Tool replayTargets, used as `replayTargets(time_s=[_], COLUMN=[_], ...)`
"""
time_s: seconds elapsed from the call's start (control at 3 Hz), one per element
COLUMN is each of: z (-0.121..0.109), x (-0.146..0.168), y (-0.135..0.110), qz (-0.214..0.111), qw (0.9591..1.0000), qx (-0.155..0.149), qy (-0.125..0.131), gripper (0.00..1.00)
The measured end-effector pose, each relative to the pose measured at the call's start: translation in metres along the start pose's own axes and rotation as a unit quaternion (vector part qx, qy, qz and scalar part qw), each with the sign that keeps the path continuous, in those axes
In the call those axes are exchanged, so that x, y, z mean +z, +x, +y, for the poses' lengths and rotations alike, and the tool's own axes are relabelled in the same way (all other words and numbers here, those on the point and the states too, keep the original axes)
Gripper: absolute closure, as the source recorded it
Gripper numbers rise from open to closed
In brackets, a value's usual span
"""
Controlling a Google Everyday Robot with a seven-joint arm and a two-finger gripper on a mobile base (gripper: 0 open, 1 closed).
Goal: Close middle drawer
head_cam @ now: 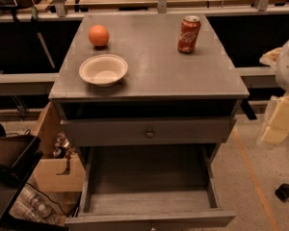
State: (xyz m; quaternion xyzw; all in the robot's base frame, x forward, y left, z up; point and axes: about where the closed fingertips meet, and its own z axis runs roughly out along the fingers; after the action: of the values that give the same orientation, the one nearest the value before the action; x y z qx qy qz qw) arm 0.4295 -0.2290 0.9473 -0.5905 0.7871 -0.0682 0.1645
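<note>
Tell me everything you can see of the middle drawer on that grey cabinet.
The middle drawer is grey painted wood by its look, pulled far out toward the camera beneath the top drawer front. Its long shallow box shows nothing inside; its low plain front sits at the picture's bottom edge. Nothing touches it; the gripper is near the picture's right edge, apart from it.

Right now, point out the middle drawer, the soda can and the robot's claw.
middle drawer [149, 174], camera view, on its bare floor.
soda can [189, 35], camera view, on its red side.
claw [278, 124], camera view, on its cream body at the right edge, clear of the middle drawer.
</note>
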Motion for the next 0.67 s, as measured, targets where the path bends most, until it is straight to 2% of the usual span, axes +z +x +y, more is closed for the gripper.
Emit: replayTargets(time_s=[0.33, 0.67], z=[0.041, 0.082], x=[0.032, 0.059], y=[0.030, 0.050], qz=[-0.031, -0.055], qw=[0.9995, 0.9981], qx=[-0.001, -0.015], qy=[0.004, 0.022], gripper=[0.00, 0.00])
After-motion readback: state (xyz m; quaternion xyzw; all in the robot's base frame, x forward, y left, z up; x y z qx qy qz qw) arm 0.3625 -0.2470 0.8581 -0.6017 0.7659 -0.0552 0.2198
